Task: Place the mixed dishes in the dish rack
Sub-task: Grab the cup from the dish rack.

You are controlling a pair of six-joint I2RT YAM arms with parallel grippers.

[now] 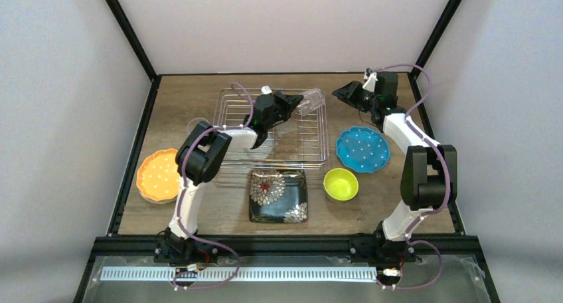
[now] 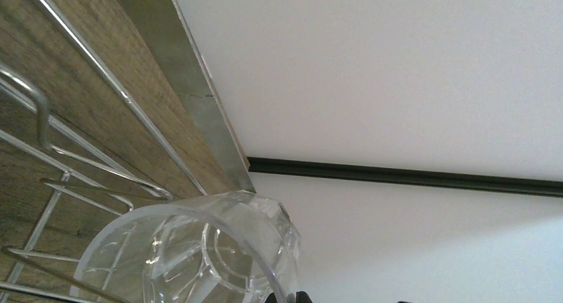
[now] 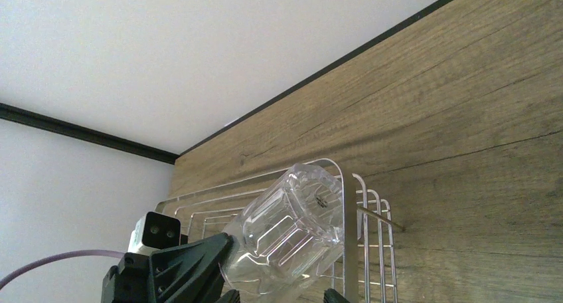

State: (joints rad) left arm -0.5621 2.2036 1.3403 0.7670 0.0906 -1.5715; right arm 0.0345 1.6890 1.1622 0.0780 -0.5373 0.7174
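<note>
My left gripper is shut on the rim of a clear glass cup and holds it tilted on its side over the far right corner of the silver wire dish rack. The cup fills the lower left wrist view, with the rack beneath it. In the right wrist view the cup juts from the left gripper over the rack's corner. My right gripper is open and empty, just right of the cup. No pale green plate or mint bowl is in view.
A second glass cup stands left of the rack. The orange dotted plate is at the left, the black floral plate in front of the rack, the yellow-green bowl and blue dotted plate at the right.
</note>
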